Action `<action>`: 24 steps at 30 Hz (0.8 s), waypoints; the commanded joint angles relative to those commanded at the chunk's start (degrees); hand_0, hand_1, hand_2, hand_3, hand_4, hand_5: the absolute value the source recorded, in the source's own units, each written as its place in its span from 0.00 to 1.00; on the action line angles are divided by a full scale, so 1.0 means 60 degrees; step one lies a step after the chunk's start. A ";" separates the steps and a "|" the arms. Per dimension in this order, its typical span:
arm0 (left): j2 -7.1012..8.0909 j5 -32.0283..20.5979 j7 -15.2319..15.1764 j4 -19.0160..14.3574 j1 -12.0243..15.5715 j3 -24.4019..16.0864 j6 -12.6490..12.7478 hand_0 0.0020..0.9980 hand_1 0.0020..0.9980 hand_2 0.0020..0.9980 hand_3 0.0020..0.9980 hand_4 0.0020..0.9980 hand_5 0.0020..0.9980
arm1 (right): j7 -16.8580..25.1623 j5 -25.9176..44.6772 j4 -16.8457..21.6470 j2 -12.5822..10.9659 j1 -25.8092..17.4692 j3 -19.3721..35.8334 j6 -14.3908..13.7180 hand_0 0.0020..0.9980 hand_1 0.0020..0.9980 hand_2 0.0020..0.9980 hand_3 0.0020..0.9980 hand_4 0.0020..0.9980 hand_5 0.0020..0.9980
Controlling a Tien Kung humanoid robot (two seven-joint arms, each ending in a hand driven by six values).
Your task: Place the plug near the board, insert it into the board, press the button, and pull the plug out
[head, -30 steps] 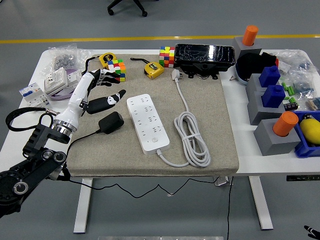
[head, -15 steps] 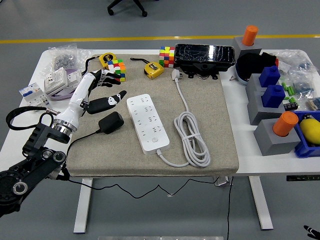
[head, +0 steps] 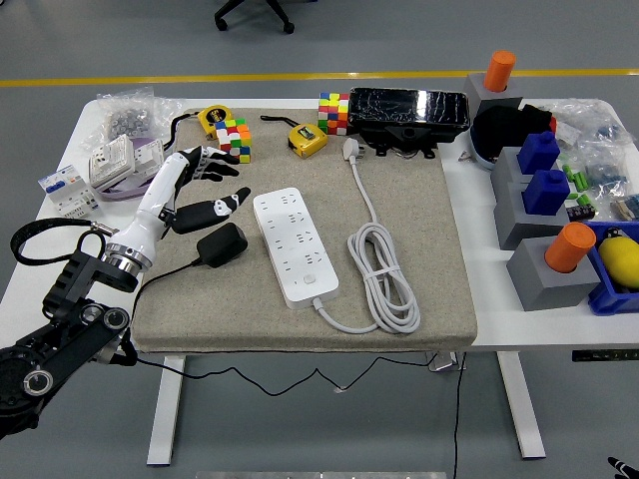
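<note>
A grey mat [head: 419,289] covers most of the white table [head: 499,344], and on it the white power strip [head: 295,245] lies lengthwise, its round button toward the near end and its own cord [head: 382,261] coiled just to its right. The black plug [head: 222,243] sits on the mat just left of the strip, apart from it, with its thin black wire running off the near-left edge. The left hand [head: 200,190] hangs above and just behind the plug, fingers spread and holding nothing, so the first step (getting hold of the plug) looks not yet done. Next it would need to come down and close on the plug body, then carry it right over a socket. Room is open between plug and strip; the colour cubes [head: 236,139] and tape measure [head: 213,119] crowd the far side of the hand. The right arm is out of view but for the fingertips at the bottom right corner.
</note>
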 joint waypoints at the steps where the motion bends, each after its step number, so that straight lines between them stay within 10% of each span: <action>1: 0.0000 0.0010 0.0014 -0.0006 0.0002 -0.0007 -0.0010 0.59 0.64 0.57 0.59 0.79 0.17 | -0.0002 -0.0004 0.0000 0.0003 0.0007 0.0008 0.0001 0.57 0.63 0.61 0.54 0.88 0.41; 24: 0.0001 0.0109 0.0197 -0.0088 0.0043 -0.0064 -0.0090 0.59 0.64 0.57 0.59 0.79 0.18 | -0.0003 -0.0024 -0.0015 0.0059 0.0035 0.0209 -0.0005 0.57 0.63 0.62 0.54 0.89 0.42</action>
